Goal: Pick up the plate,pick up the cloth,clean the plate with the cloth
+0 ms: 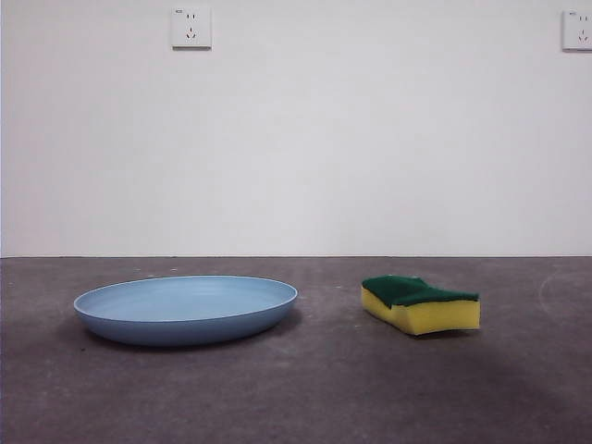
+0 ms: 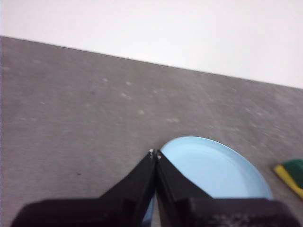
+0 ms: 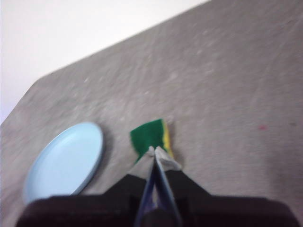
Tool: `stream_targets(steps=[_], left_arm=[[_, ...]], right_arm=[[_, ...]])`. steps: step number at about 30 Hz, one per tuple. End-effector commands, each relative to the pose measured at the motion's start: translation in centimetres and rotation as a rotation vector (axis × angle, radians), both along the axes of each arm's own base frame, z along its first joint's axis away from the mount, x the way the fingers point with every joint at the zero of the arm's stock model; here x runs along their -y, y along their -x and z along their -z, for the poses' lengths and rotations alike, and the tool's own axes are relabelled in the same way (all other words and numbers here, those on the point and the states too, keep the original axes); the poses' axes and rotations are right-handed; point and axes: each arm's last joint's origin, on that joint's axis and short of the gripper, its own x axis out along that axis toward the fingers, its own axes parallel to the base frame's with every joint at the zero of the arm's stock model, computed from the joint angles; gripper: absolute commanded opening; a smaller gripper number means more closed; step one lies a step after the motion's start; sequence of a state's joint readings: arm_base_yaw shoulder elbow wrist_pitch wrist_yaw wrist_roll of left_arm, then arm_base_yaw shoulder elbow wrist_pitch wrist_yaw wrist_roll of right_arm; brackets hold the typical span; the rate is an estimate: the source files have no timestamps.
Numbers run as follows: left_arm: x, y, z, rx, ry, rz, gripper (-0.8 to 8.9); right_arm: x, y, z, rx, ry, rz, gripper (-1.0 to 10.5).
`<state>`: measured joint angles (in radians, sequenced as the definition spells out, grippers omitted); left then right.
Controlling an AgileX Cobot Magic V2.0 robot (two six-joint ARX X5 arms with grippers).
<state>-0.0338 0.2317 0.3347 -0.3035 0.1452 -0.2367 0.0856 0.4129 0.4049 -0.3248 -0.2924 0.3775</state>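
- Your left tool point(image 2: 155, 153) hangs short of the plate point(image 1: 185, 310), jaws pressed together, holding nothing.
- Plate sits left on the surface point(image 1: 314, 388); cloth point(image 1: 421, 303) lies well apart, right.
- Your right tool point(image 3: 155, 150) hangs short of the cloth, jaws closed, empty.

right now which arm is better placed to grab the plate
Left, likely. In its wrist view the left gripper hangs shut short of the plate, pointing towards it. The right gripper, also shut, sits short of the sponge, with the plate off to one side.
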Motion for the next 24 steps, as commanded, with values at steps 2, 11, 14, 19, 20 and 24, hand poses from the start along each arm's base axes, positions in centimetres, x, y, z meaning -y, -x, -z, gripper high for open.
stream_targets(steps=[2,11,14,19,20,24], left_arm=[[0.2,-1.1,-1.9,-0.08,0.017,0.071,-0.07],[1.1,-4.7,-3.3,-0.346,0.077,0.325,-0.05],[1.3,-5.4,-2.8,-0.419,0.112,0.411,-0.04],[1.4,-6.0,-2.0,-0.489,0.136,0.431,0.61],[1.4,-6.0,-2.0,-0.489,0.136,0.431,1.36],[1.4,-6.2,-2.1,-0.473,0.127,0.415,4.45]], right_arm=[[-0.4,-1.5,-2.7,-0.032,0.051,-0.132,-0.1],[-0.9,-4.5,-6.6,-0.274,0.197,-0.314,0.0],[-1.0,-5.1,-7.1,-0.348,0.232,-0.352,0.0],[-1.0,-5.5,-7.1,-0.384,0.24,-0.365,1.7],[-1.0,-5.5,-7.1,-0.384,0.24,-0.365,2.3],[-1.0,-5.5,-7.2,-0.385,0.238,-0.363,3.5]])
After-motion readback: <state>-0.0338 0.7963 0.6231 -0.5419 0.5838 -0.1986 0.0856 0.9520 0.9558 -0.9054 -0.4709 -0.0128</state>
